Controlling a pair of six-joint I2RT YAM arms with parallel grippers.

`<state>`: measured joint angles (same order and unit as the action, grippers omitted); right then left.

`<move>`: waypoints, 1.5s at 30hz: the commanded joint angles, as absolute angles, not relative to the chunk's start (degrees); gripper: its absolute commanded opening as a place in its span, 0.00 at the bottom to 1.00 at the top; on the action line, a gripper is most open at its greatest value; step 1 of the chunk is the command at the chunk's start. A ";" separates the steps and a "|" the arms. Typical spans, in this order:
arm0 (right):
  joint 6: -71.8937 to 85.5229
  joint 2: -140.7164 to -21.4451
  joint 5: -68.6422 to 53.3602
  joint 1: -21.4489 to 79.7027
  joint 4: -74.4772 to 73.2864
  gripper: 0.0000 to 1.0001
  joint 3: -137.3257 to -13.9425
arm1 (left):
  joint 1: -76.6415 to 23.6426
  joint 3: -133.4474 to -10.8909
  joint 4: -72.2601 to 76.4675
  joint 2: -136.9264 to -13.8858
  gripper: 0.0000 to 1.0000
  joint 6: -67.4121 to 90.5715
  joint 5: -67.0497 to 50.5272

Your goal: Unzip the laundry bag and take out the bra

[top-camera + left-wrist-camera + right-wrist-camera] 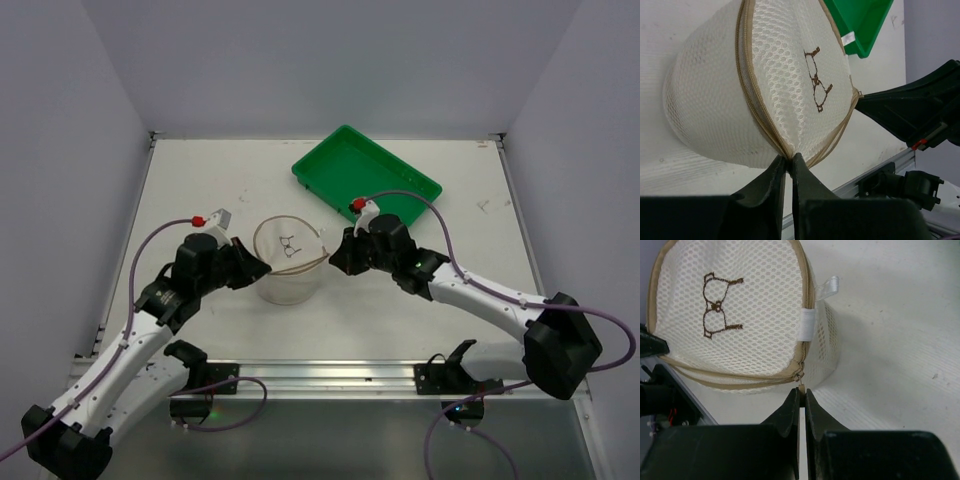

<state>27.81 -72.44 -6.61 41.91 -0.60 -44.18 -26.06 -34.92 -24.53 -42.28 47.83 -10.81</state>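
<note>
From above, the laundry bag [288, 262] stands on its round base at the middle of the desk [200, 180], with the green tray [365, 172] at its 1 o'clock. My left hand [262, 270] touches the bag at 8 o'clock and my right hand [333, 258] at 3 o'clock.

On my left wrist camera, my left hand [789, 162] is clamped on the bag's tan zipper seam [756, 107].

On my right wrist camera, my right hand [801, 392] is closed on the zipper pull [801, 379], with the bra drawing [720, 305] at 10 o'clock.
</note>
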 commanded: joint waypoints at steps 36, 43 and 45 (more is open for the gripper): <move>30.14 -55.11 9.14 52.82 -15.91 0.82 -45.00 | -24.61 -52.91 -25.22 -63.45 0.49 35.51 4.13; 30.67 -56.07 8.53 52.82 -15.21 0.82 -44.65 | -24.61 -51.68 -23.91 -64.42 0.31 35.60 1.58; 30.76 -55.99 8.35 52.91 -15.03 0.82 -44.47 | -24.61 -51.42 -23.64 -64.51 0.27 35.60 0.97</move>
